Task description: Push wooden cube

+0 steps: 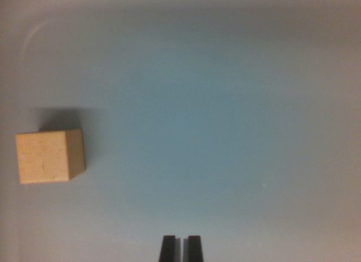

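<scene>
The wooden cube (49,156) sits at the wrist view's left, resting on a smooth, matte, pale blue-grey worktop (225,121). It is a pale, light-tan block with fine straight grain on its top face and crisp, square edges; a narrower, darker side face shows on its right. A soft shadow falls behind it and to its right. The gripper (181,248) enters at the bottom centre as two flat black fingers (167,249) drawn almost together with only a thin slit between them, holding nothing. It is well apart from the cube.
</scene>
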Controlling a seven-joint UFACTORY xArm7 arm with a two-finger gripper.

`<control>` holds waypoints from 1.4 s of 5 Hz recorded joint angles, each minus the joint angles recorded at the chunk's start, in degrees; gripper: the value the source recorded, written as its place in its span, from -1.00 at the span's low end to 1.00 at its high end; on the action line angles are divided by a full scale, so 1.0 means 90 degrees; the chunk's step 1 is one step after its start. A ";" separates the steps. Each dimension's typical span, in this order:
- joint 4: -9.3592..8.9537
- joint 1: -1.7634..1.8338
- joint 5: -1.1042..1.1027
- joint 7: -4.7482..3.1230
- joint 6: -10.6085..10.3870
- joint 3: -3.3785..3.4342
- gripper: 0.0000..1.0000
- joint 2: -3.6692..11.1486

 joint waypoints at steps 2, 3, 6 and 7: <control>-0.0187 0.0083 -0.0028 0.0125 -0.0300 0.0074 -1.00 0.0127; -0.0375 0.0166 -0.0056 0.0252 -0.0602 0.0149 -1.00 0.0256; -0.0553 0.0245 -0.0083 0.0371 -0.0888 0.0220 -1.00 0.0377; -0.0740 0.0327 -0.0111 0.0497 -0.1188 0.0295 -1.00 0.0505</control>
